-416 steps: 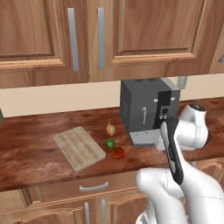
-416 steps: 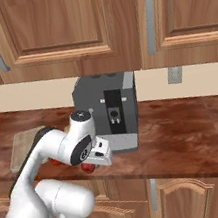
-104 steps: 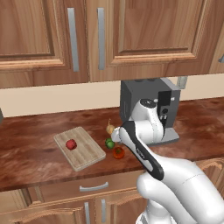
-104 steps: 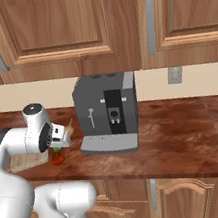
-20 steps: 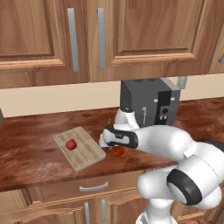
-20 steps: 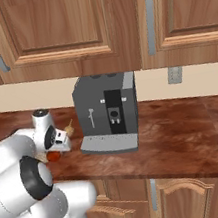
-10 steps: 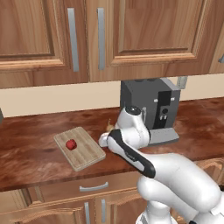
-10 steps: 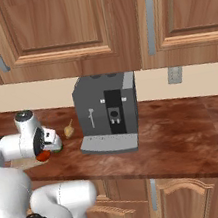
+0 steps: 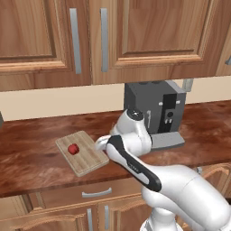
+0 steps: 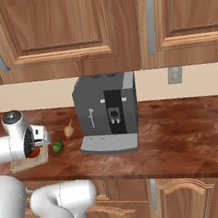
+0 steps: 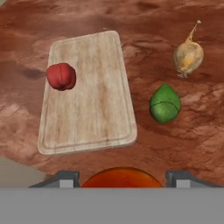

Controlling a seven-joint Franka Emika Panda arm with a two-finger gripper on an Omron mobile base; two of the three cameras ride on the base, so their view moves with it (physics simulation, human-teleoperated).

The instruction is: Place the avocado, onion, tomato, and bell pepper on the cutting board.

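Note:
My gripper [image 11: 120, 177] is shut on a smooth orange-red tomato [image 11: 120, 176], whose top bulges between the two fingertips. It hangs just off the near right corner of the light-wood cutting board [image 11: 87, 109]. A lumpy red bell pepper [image 11: 61, 76] lies on the board's left side. On the counter right of the board sit the green avocado [image 11: 165, 104] and, beyond it, the tan onion [image 11: 188, 57]. From the left base, my gripper [image 9: 101, 144] hovers at the board [image 9: 85, 160] edge, right of the pepper [image 9: 73, 149]. In the right base view the avocado [image 10: 58, 147] and onion [image 10: 69, 131] sit beside my hand.
A dark grey coffee machine [image 9: 155, 113] stands on the brown counter right of the vegetables, its tray [image 10: 109, 144] reaching toward the front. Wooden cabinets [image 9: 113, 36] hang above. Bare counter [image 9: 27, 158] lies left of the board.
The gripper has lifted the tomato off the counter near the coffee machine and carried it left to the board's edge. The pepper has been set on the board; avocado and onion have stayed put.

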